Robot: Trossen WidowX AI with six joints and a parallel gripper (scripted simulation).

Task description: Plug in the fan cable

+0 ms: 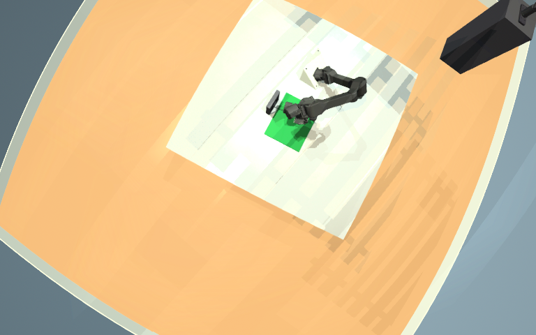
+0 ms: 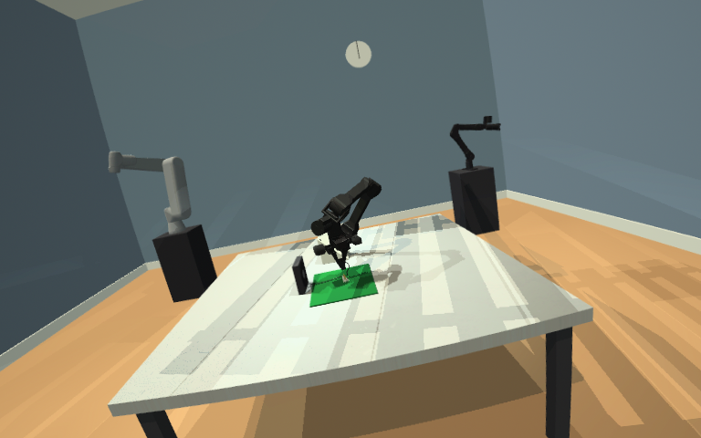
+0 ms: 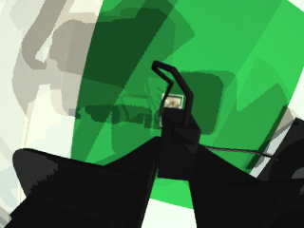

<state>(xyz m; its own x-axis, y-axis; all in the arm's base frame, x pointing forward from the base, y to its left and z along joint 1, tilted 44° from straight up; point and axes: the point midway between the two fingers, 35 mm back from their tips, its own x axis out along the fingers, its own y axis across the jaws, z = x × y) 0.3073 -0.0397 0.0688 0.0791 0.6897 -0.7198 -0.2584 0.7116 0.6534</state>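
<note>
Pinching the black plug upright, the gripper works above the four-pin header. The grip seemingly leaves its underside free for the pins.

Table: glare whitening its middle from above; blocky shadows crossing far edge; edges bowing.

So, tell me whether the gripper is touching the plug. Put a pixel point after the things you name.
Touching: the wrist view shows the black plug (image 3: 178, 154) pinched between the fingers of the gripper (image 2: 342, 269) (image 3: 173, 144).
</note>
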